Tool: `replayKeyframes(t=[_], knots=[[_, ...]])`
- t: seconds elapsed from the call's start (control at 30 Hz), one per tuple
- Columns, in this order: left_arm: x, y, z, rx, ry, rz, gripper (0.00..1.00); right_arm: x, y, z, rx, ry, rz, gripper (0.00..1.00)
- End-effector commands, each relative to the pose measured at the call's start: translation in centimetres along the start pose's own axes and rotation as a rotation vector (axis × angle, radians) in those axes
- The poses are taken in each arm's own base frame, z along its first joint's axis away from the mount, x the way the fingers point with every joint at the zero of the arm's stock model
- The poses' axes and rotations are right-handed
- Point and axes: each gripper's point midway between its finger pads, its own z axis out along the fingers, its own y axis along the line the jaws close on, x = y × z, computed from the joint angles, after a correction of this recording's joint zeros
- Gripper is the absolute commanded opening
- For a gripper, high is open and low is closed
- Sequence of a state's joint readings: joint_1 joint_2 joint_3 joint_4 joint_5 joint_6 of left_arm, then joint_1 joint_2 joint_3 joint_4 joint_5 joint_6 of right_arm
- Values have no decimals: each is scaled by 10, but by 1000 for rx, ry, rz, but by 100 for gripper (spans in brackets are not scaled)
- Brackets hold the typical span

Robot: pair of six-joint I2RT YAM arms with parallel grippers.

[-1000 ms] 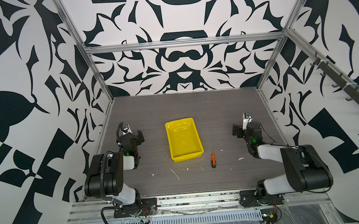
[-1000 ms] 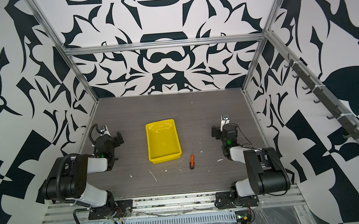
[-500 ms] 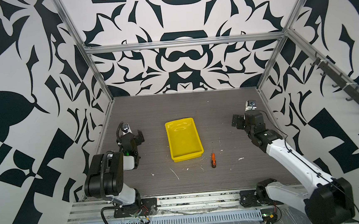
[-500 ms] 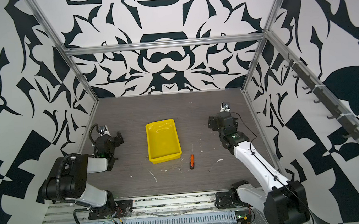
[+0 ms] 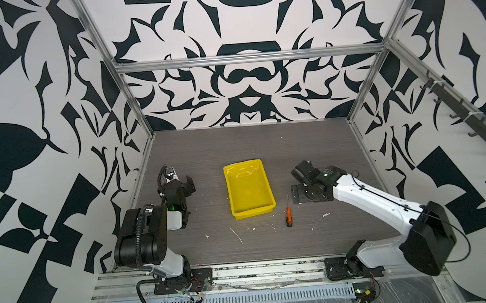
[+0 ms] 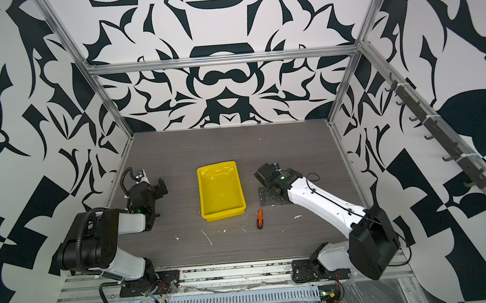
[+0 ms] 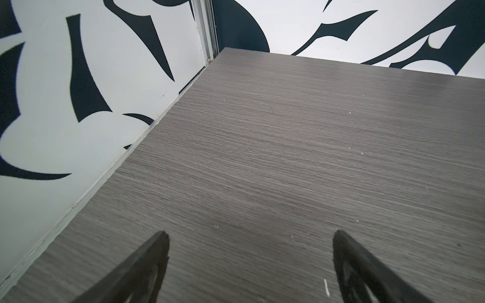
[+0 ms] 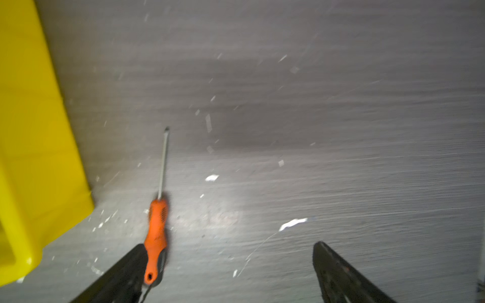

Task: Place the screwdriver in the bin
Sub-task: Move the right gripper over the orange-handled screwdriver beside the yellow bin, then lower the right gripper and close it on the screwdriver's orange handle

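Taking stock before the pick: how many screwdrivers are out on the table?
1. The screwdriver lies flat on the table, just right of the yellow bin, by its near corner, shaft pointing toward the back wall. None shows inside the bin, so nothing seems hidden.

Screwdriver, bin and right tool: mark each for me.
screwdriver (image 5: 289, 213), in a top view, on the orange handle.
bin (image 5: 253, 212), in a top view, on the near outer wall.
right tool (image 8: 230, 245), right wrist view, midway between its open fingertips.
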State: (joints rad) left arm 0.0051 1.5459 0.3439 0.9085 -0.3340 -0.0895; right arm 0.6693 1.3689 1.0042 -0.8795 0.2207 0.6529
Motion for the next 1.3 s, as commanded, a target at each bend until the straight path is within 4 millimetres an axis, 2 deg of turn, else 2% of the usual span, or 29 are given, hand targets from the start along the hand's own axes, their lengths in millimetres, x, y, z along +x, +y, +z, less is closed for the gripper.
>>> replayKeyframes(t=[0.0,0.1,0.2,0.4,0.63,0.73,0.9,1.07,1.27], knots=[[-12,-1,3,-3,-39,-23,99,17,32,6,-102,62,8,100],[-12,-1,3,-3,-37,-24,99,31,54,18,-151,72,-21,100],[-12,-1,3,-3,-38,-23,99,42,65,27,-180,84,-25,99],[-12,-1,3,-4,-37,-23,99,49,64,51,-153,75,-29,94],[-12,-1,3,-3,-38,-24,99,47,70,73,-127,81,-98,74],[-12,-1,3,-2,-38,-24,99,49,68,72,-126,84,-97,60],[-12,-1,3,-2,-38,-24,99,56,56,70,-104,90,-97,20],[-12,-1,3,-3,-37,-23,99,57,43,58,-82,67,-81,2],[-12,-1,3,-3,-38,-24,99,33,30,14,-39,-20,-128,0]])
